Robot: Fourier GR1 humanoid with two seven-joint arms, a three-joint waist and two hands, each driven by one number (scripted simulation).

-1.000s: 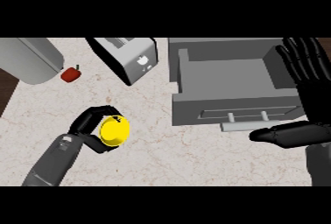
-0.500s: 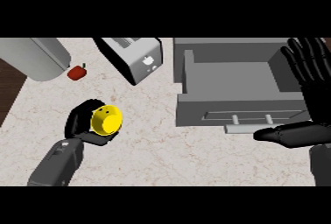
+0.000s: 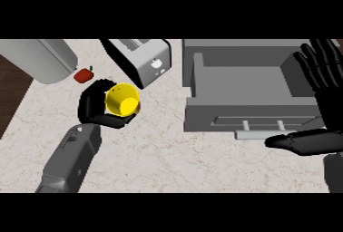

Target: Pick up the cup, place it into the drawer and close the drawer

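1. Cup (image 3: 122, 99), yellow, sits in my left hand (image 3: 100, 106) above the table (image 3: 174, 154), tipped so its open mouth faces the view; my fingers and thumb curl round its outer wall and base.
2. Cup lies left of the drawer (image 3: 254, 86), which stands open, its grey well showing nothing inside and its handle (image 3: 258, 131) on the front wall facing me.
3. My right hand (image 3: 321, 77) rests open at the view's right edge, fingers straight and up, over the drawer's right side; it holds nothing.
4. Handling, as I judge it: a small, stiff, smooth-walled cup, likely light, with no handle that I can see. The round wall could slip or roll in the fingers, so a wrap round the wall, thumb opposite fingers, looks the soundest hold.
5. Tilt matters: I would level it over the well before letting go, so it lands on its base rather than rolling.
6. Nearby on the table: a toaster (image 3: 144, 61) just beside the cup, a red apple (image 3: 83, 75) and a grey cylinder (image 3: 43, 59) at upper left. The toaster's corner is the thing to avoid brushing on the way across.
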